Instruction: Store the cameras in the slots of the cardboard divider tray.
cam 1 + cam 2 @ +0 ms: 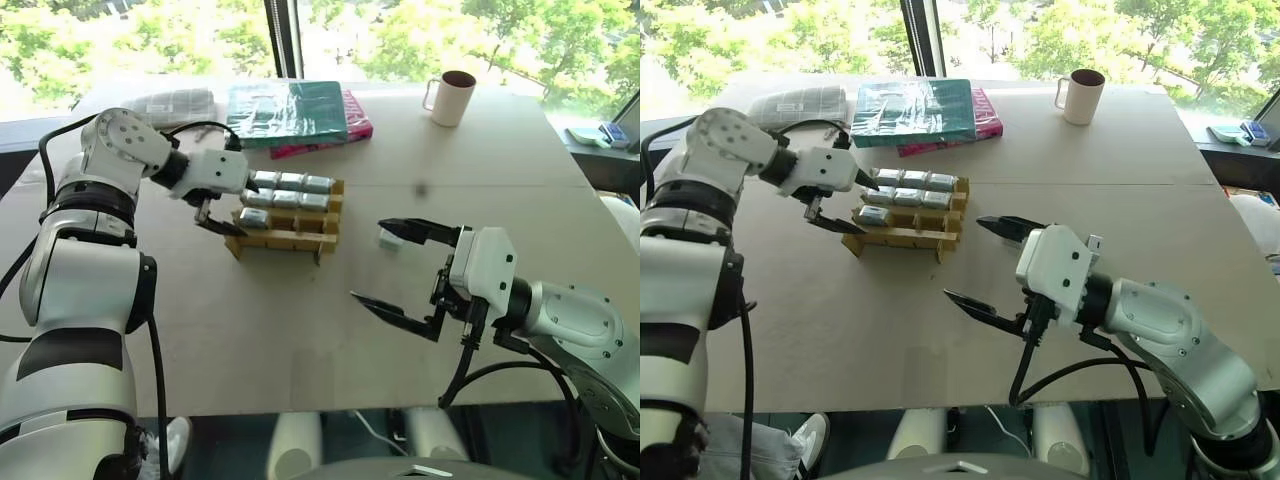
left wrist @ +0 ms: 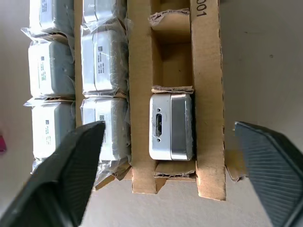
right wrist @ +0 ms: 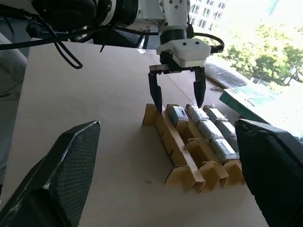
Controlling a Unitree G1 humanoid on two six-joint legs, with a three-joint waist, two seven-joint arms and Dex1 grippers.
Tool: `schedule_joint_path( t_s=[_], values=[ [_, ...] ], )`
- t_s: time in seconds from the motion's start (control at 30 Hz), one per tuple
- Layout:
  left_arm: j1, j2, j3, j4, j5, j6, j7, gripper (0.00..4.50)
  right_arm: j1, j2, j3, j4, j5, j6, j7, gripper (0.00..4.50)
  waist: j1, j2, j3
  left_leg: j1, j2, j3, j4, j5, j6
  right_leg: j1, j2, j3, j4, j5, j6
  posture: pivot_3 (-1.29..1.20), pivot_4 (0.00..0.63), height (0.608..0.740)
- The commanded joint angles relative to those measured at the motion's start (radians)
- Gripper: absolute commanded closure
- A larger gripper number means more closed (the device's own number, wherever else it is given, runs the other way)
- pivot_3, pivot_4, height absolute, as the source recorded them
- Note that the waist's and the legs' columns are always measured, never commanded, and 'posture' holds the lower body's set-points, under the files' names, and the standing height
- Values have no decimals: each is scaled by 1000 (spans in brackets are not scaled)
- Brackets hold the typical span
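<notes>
Well past halfway, judging by the cardboard divider tray (image 1: 280,243) in the middle of the desk (image 1: 250,340)

Counted in the tray: seven cameras (image 1: 292,182). Three wrapped ones across the far row, three more across the next row, and one bare camera (image 2: 170,126) seated upright in the left-end slot of the row nearer the robot. Seated fully, by the look of it, with cardboard walls on all sides and its port face turned up

Above the tray's left end: the left claw (image 3: 178,107), spread wide, pointing down, with one finger either side of that bare camera and touching neither it nor the cardboard. Pinching nothing

Right of the tray, a little apart from it: the right claw (image 1: 366,258), also spread wide and turned level towards the tray. Empty between its fingers. Just beside its far finger, on the desk to the right of the tray: one loose camera (image 1: 389,238), and another behind the claw, not yet stored and seemingly not gripped

Left to do, as a judgement: fetch the loose camera and drop it into one of the open slots next to the bare camera. At least two slots there stand empty; hard to tell how many more lie along the tray's near edge
</notes>
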Motion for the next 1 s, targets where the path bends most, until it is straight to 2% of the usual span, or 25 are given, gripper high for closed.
schedule_joint_path(
  t_s=[0.03, 0.07, 0.13, 0.17, 0.2, 0.27, 0.37, 0.47, 0.57, 0.7, 0.83, 0.93, 1.0],
  values=[
    [44, 77, -6, -139, -213, 78, -17, 90, 17, -9, -48, -38, 12, -22, -4, 0, -3, 0, 0, 0, 0, 0, 0, 0, 0, 0, 0, 0, 0, 0, 0, 0, 150, 740],
    [71, 97, -29, -189, -273, 110, -17, 90, 23, -11, -52, -38, 13, -23, -4, 0, -5, 0, 0, 0, 0, 0, 0, 0, 0, 0, 0, 0, 0, 0, 0, 0, 150, 740],
    [161, 156, -52, -410, -508, 359, -17, 90, 40, -11, -65, -38, 15, -25, -6, 0, -8, 0, 0, 2, 1, 0, -1, 0, 0, 1, 0, 1, 1, 0, 0, 0, 150, 740],
    [233, 204, -38, -585, -670, 557, -17, 90, 23, -6, -73, 11, 11, -32, 1, 0, -7, 0, 0, 3, 1, 1, -1, 0, 0, 1, 0, 1, 1, 0, 0, 0, 150, 740],
    [284, 238, -25, -711, -780, 699, -17, 90, 10, -3, -82, 50, 8, -38, 9, 0, -10, 0, 0, 3, 1, 0, -1, 0, 0, 2, 0, 1, 1, 0, 0, 0, 150, 740],
    [423, 262, 85, -959, -956, 987, -10, 90, 8, 4, -100, 103, 3, -49, 9, 0, -8, 0, 0, 3, 2, 0, 0, 0, 0, 3, 0, 1, 1, 0, 0, 0, 150, 740],
    [605, 259, 209, -1207, -1112, 1196, 111, 90, 39, -4, -110, 117, -54, -84, -7, 0, -1, 1, 0, 8, 2, -1, 1, 0, 0, 8, 0, -1, 1, -3, -4, 0, 150, 740],
    [840, 131, 344, -1470, -1275, 1297, 397, 90, 112, -20, -153, 107, -106, -88, -44, 0, 2, 4, -2, 10, 2, 0, 0, 0, 0, 9, 0, 0, -1, -3, -4, 0, 150, 740],
    [1048, 12, 398, -1683, -1299, 1291, 590, 90, 174, -39, -209, 98, -118, -55, -67, 0, 1, 3, -2, 11, 1, -1, 1, 0, 0, 10, 0, 0, 0, -3, -4, 0, 150, 740],
    [1256, -83, 448, -1839, -1253, 1239, 711, 90, 239, -68, -279, 108, -77, 21, -65, 0, 0, 3, -2, 13, 2, 0, 0, 0, 0, 11, 1, 2, 0, -3, -4, 0, 150, 740],
    [1393, -23, 544, -1921, -1283, 1244, 652, 90, 215, -71, -253, 196, -119, 44, -86, 0, -3, 3, -2, 27, 2, 1, -3, 0, -1, 21, 1, 3, 0, -5, -1, 0, 150, 740],
    [1407, -6, 566, -1952, -1315, 1263, 683, 90, 193, -67, -245, 239, -130, 72, -99, 0, -1, 5, -2, 29, 2, 1, -3, -3, -6, 22, -1, 2, -2, -4, -2, 0, 150, 740],
    [1432, 24, 577, -2005, -1283, 1250, 667, 90, 159, -43, -244, 292, -136, 124, -141, 0, -2, 5, -2, 29, 1, 1, -3, -3, -6, 21, -3, 2, -2, -4, -2, 0, 150, 740]
  ],
)
